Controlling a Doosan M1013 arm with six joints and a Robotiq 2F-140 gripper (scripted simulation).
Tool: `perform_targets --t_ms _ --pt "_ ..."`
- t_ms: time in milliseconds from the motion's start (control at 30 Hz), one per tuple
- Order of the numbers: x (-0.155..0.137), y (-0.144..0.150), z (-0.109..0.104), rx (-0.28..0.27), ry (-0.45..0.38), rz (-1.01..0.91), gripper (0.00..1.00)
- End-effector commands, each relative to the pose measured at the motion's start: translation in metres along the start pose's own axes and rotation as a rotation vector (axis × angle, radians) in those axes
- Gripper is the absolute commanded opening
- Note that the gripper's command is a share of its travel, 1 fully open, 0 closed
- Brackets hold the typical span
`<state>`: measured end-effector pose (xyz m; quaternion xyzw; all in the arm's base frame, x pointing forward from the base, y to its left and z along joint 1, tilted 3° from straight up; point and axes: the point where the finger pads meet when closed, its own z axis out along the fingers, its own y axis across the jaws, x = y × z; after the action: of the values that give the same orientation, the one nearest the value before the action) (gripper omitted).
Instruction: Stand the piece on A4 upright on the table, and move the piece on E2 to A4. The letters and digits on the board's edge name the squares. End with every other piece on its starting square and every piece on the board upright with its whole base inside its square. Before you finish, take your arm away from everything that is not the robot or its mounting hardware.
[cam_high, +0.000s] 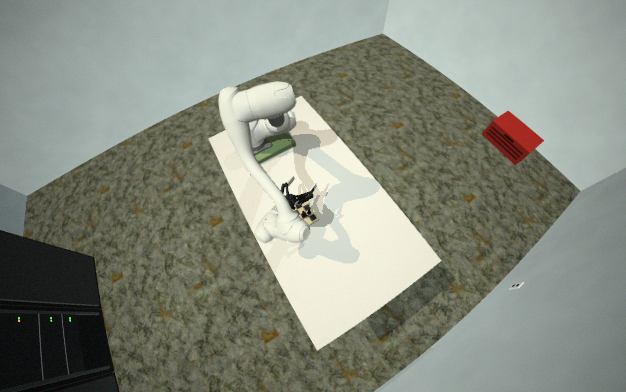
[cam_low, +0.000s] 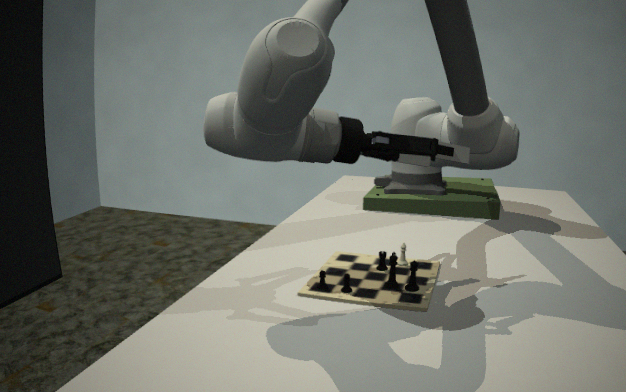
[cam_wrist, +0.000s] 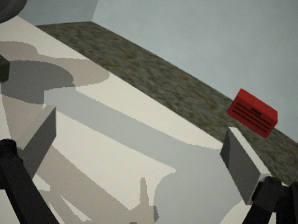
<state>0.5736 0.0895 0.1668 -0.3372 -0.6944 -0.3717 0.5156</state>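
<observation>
Black two-finger claw (cam_low: 452, 150): standing wide, gripping nothing, pointing sideways on the white jointed arm (cam_low: 280, 95), hanging high above the board. Small tan-and-black chequered chess board (cam_low: 372, 287): lying on the white table (cam_low: 200, 340), carrying five black pieces and one white piece (cam_low: 403, 254), all appearing upright. Step in hand, as judged: approaching for the A4 pick. Next move is calling for tipping the claw downward and descending. Square labels are reading too small to tell.

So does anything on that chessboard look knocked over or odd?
Nothing stands out. The pieces visible on the board, five black and one white, all stand upright. The gripper hangs open well above them, holding nothing.
</observation>
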Motion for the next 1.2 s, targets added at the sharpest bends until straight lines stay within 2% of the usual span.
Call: perform_targets --t_ms 0,67,133,167,200,233,267,300,333,367,400,433,467,500,567,667,700,800,933,1167 --pt "-0.009 -0.001 -0.015 -0.018 -0.011 0.019 1.0" --pt "-0.039 -0.016 -0.066 -0.093 -0.044 0.095 1.0" --pt "-0.039 -0.016 -0.066 -0.093 -0.044 0.095 1.0" --pt "-0.052 -0.025 -0.089 -0.129 -0.058 0.132 1.0" --pt "-0.052 -0.025 -0.089 -0.129 -0.058 0.132 1.0" --pt "-0.065 -0.035 -0.112 -0.163 -0.07 0.166 1.0" --pt "-0.065 -0.035 -0.112 -0.163 -0.07 0.166 1.0" --pt "-0.077 -0.045 -0.132 -0.196 -0.081 0.199 1.0" --pt "-0.077 -0.045 -0.132 -0.196 -0.081 0.199 1.0" --pt "-0.088 -0.056 -0.152 -0.227 -0.09 0.231 1.0" --pt "-0.088 -0.056 -0.152 -0.227 -0.09 0.231 1.0" --pt "-0.098 -0.067 -0.169 -0.256 -0.098 0.26 1.0" --pt "-0.098 -0.067 -0.169 -0.256 -0.098 0.26 1.0" --pt "-0.108 -0.077 -0.186 -0.283 -0.105 0.288 1.0" --pt "-0.108 -0.077 -0.186 -0.283 -0.105 0.288 1.0" --pt "-0.131 -0.108 -0.227 -0.354 -0.121 0.359 1.0" --pt "-0.131 -0.108 -0.227 -0.354 -0.121 0.359 1.0" --pt "-0.149 -0.134 -0.256 -0.407 -0.13 0.412 1.0" --pt "-0.163 -0.157 -0.28 -0.453 -0.136 0.458 1.0" --pt "-0.17 -0.17 -0.292 -0.476 -0.138 0.481 1.0"
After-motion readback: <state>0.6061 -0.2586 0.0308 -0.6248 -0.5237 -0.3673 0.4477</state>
